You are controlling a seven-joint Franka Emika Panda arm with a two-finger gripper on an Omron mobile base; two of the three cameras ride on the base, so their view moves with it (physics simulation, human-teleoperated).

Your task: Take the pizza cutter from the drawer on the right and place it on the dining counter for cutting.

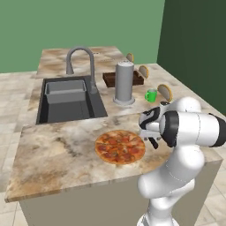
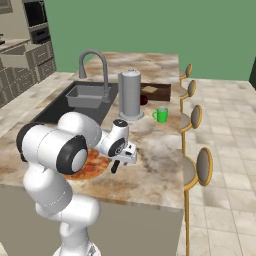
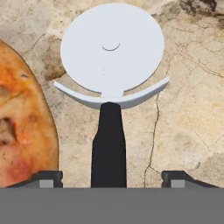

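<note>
The pizza cutter (image 3: 109, 83) lies on the tan marbled dining counter (image 3: 188, 109), just right of the pizza (image 3: 22, 131). Its round silver wheel points away from the hand and its black handle runs back between the fingers. My gripper (image 3: 111, 177) is open, and its two fingertips (image 3: 43, 177) stand well clear of the handle on both sides. From the base cameras the gripper (image 1: 152, 136) (image 2: 120, 161) hangs low over the counter (image 1: 53, 150) at the right edge of the pizza (image 1: 120, 147). The drawer is out of the hand camera's view.
A dark sink (image 1: 70, 99) with a curved grey faucet (image 1: 81, 57) is set in the counter's far half. A grey canister (image 1: 124, 82), a green mug (image 1: 151, 95) and a brown tray (image 1: 110, 79) stand behind the pizza. Stools (image 2: 202, 167) line the counter's right side.
</note>
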